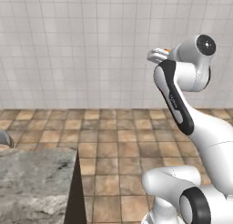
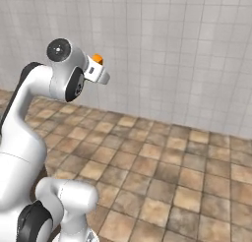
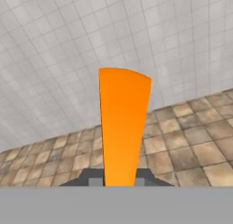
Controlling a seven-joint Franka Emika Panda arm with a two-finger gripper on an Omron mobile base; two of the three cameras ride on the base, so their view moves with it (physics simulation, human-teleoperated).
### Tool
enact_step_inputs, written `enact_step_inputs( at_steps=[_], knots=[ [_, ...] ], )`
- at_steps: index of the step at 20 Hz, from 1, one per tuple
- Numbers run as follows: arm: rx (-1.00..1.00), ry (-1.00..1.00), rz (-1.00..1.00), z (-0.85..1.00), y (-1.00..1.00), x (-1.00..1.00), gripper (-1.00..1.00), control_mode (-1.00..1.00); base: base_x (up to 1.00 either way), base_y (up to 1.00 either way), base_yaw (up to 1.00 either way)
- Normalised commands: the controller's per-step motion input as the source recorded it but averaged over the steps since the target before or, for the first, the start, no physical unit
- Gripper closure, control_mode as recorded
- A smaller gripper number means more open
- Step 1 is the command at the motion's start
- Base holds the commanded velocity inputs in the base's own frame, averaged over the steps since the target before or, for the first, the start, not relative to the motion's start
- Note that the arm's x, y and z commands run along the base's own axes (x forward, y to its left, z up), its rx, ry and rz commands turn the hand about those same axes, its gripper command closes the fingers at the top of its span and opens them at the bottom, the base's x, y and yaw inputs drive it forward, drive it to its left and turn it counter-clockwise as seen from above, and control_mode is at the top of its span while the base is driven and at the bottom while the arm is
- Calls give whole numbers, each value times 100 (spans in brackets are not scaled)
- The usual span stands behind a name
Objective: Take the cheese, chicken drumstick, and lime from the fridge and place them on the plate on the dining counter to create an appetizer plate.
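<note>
An orange wedge of cheese [image 3: 122, 127] stands upright between my two dark fingertips, which close on its lower end in the hand view. My gripper [image 3: 119, 181] is shut on it. From the right base view the cheese [image 2: 97, 58] peeks out as a small orange spot at the tip of the raised hand, held high facing the tiled wall. In the left base view a sliver of the cheese [image 1: 167, 50] shows behind the wrist. A corner of the dining counter [image 1: 32, 184] with its marbled stone top lies at the lower left.
A white tiled wall [image 1: 82, 45] stands ahead, with brown floor tiles [image 1: 113, 141] below it. A grey rounded object [image 1: 4, 139] sits at the left edge beyond the counter. The counter's dark side panel [image 1: 76, 191] drops to the floor beside my base.
</note>
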Motion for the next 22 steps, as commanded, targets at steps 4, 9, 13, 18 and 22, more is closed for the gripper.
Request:
enact_step_inputs(
  at_steps=[4,9,13,18,22],
  knots=[
    [0,0,0,0,0,0,100,100,100,-38,25],
    [0,0,0,0,0,0,100,100,97,-47,45],
    [0,0,0,0,0,0,100,100,75,-62,59],
    [0,0,0,0,0,0,100,100,63,-65,68],
    [0,0,0,0,0,0,100,100,67,-44,70]
  ],
)
